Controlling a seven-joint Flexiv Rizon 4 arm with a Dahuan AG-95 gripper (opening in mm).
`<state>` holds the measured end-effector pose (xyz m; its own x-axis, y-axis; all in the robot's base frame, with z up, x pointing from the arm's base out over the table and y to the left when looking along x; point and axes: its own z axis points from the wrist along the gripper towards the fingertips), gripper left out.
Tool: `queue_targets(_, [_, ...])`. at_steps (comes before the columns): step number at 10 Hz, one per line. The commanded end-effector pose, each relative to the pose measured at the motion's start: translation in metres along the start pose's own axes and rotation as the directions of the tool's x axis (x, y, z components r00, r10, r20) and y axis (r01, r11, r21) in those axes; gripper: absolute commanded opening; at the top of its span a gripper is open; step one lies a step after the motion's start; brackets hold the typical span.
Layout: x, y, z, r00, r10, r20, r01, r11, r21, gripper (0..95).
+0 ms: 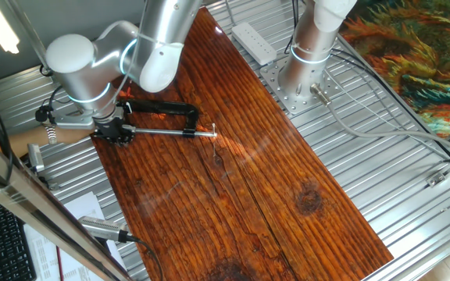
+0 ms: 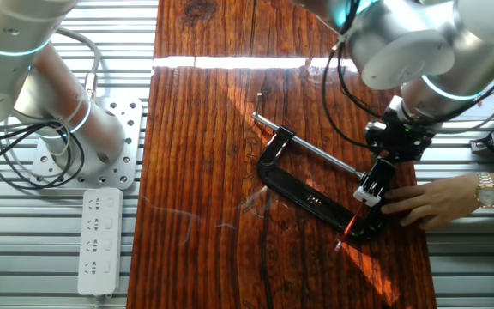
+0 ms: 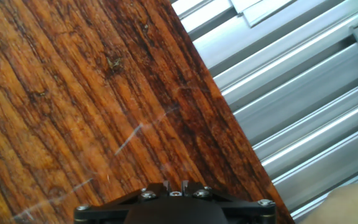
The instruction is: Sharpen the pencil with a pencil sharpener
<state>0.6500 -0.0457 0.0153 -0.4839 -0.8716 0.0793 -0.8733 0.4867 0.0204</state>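
I hang over the black C-clamp (image 2: 303,187) at the wooden board's (image 2: 204,129) edge; my gripper (image 2: 372,184) sits at the clamp's three o'clock, and whether my jaws grip anything I cannot tell. At the clamp's five o'clock lies the red pencil (image 2: 347,230), beside a person's hand (image 2: 431,202); the pencil sharpener I cannot make out.

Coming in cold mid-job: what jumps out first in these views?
The black C-shaped clamp with its long silver screw rod lies on the wooden board, near the edge. The gripper is down at the clamp's end, and a human hand with a wristwatch reaches in beside it. A thin red pencil shows at that clamp end.
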Motion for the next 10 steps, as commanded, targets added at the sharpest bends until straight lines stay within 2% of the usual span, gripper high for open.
queue_targets(1, [0.006,-0.002,-0.001,1.000,-0.024,-0.001,0.024,1.000,0.007,0.0])
queue_targets(4, [0.004,-0.007,-0.004,1.000,-0.022,0.010,0.022,1.000,0.011,0.0])
queue_targets(8, [0.007,-0.009,-0.002,1.000,-0.025,-0.002,0.025,1.000,0.018,0.0])
queue_targets(10, [0.006,-0.013,-0.004,1.000,-0.031,0.004,0.031,0.999,0.018,0.0])
